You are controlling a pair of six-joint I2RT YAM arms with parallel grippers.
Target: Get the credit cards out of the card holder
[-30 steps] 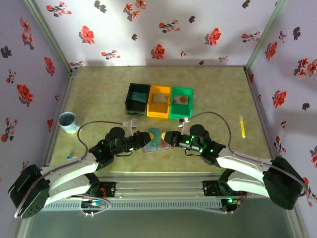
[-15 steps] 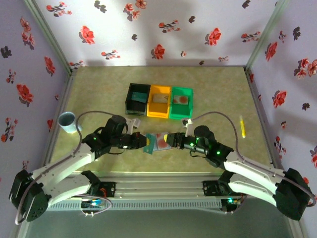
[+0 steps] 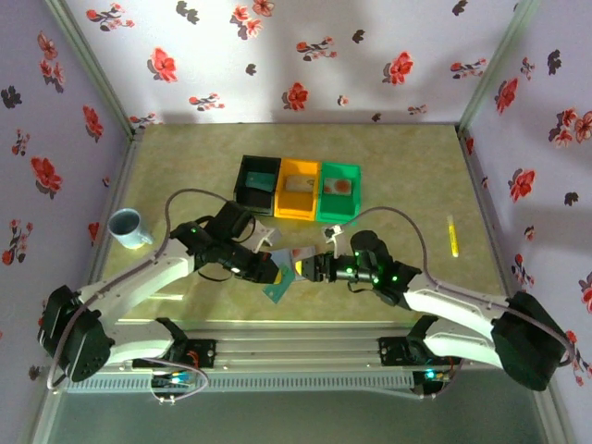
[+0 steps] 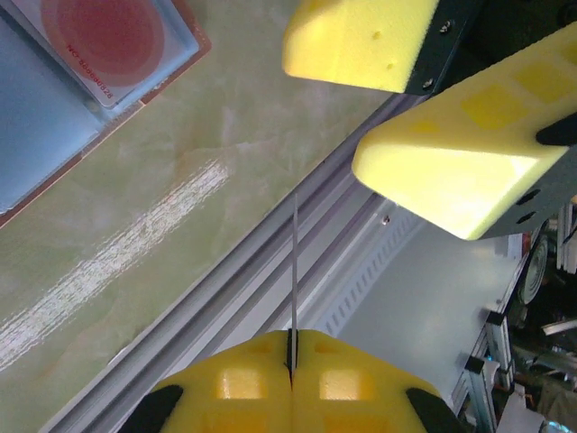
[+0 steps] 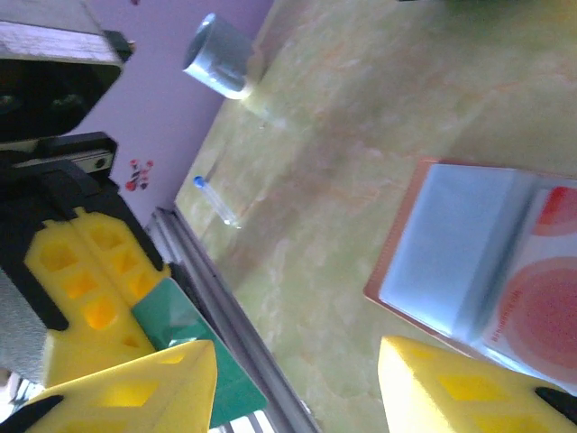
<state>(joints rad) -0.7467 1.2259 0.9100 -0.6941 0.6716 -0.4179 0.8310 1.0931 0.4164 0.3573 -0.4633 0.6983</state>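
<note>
Two credit cards, one card holder, one card out.
Left hand (image 4: 290,341) clamps the teal card (image 5: 180,325). Right hand (image 5: 297,361) is open; just ahead of it, the pale card (image 5: 541,289) sits in the card holder (image 5: 451,253).

Card holder (image 3: 298,256) on table (image 3: 398,157). Rel. to holder: 3 bins (image 3: 299,215) in row behind; cup (image 3: 125,228) far L; stick (image 3: 452,237) far R; one card (image 4: 108,36) in it; 2nd card (image 3: 277,285) just front-L, pinched in L gripper (image 4: 290,354).

The card holder (image 5: 451,271) is showing blue-grey inside and a brownish-pink rim; the pale card (image 5: 541,298) in it is showing an orange-red disc. The teal-green card (image 3: 277,287) is standing out against the marbled yellow-green surface (image 3: 398,157). The left claw (image 4: 291,347) and right claw (image 5: 297,374) are showing yellow pads.
</note>
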